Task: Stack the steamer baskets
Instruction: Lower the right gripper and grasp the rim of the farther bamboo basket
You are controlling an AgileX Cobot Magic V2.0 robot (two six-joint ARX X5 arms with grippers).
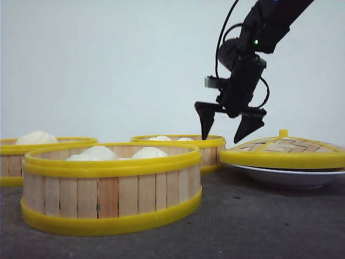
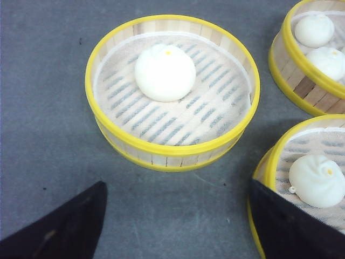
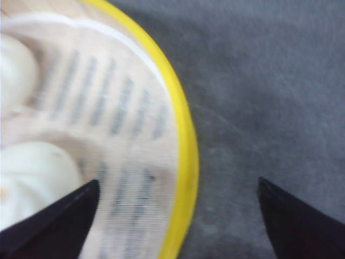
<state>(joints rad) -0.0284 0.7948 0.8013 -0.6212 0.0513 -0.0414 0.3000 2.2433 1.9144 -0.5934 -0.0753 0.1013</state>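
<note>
Nothing stacked: three steamer baskets (image 1: 110,186) sit apart on the tabletop (image 1: 259,226). Right gripper (image 1: 229,127) fingers wide, straddling the far basket's rim. Left gripper (image 2: 178,226) wide, empty.

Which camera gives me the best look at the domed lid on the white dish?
The front view: the domed lid shows there in profile, resting on the white dish, right of the right gripper. Neither wrist view shows it; they show only steamer baskets, buns and the grey table.
</note>
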